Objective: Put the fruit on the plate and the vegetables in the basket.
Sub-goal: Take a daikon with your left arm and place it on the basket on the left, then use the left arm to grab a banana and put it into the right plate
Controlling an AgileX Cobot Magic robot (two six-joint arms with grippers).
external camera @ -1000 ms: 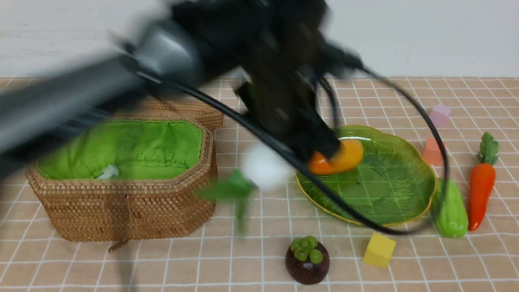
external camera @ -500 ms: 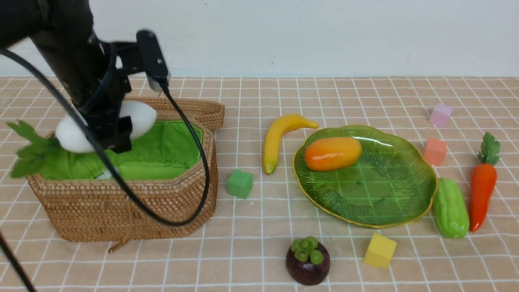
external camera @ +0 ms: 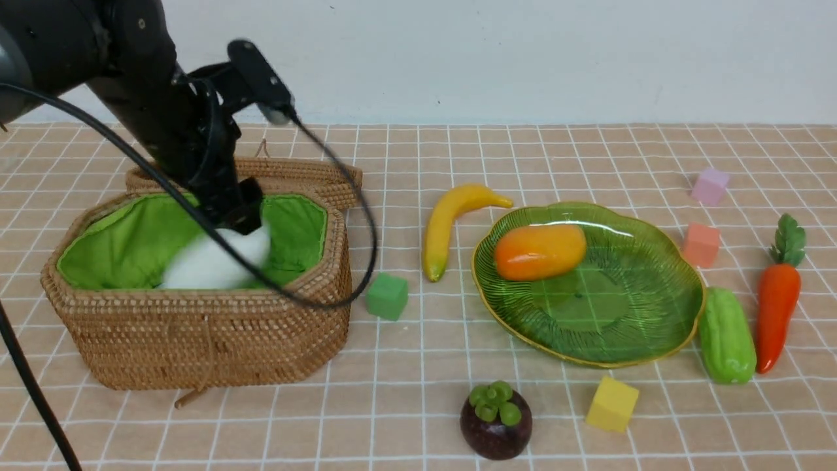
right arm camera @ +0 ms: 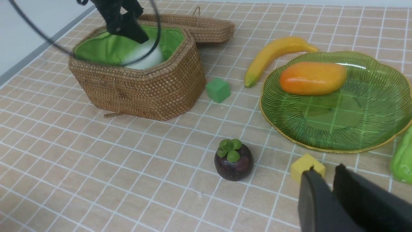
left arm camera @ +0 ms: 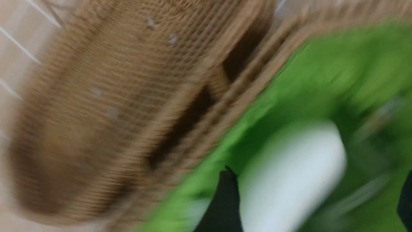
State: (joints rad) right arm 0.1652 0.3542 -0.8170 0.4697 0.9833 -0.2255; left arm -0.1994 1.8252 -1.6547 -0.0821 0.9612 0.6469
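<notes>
across the tiled surface (external camera: 588, 157) the biggest thing is the basket (external camera: 196, 340), its lid folded back behind it and its walls high around the green lining. over its far right part hangs the left tool (external camera: 240, 216), fingers spread wide with nothing clamped. the radish (external camera: 209, 265) shows blurred just beneath them, inside the lining, so this looks like the release itself. the plate (external camera: 654, 314) sits well to the right with the mango (external camera: 539, 252) on it. the banana (external camera: 451, 222) lies just beside its left rim, the gourd (external camera: 726, 337) at its right rim, the carrot (external camera: 775, 314) beside that, and the mangosteen (external camera: 495, 425) alone near the front. the right tool (right arm camera: 325, 174) is nearly closed on nothing, high above the table.

risks: the left arm's slack cable (external camera: 375, 245) loops across the basket's right rim and could catch the wicker on a lift, tugging the basket. open room lies between basket and plate — only the green cube (external camera: 386, 296) and the banana are there.
</notes>
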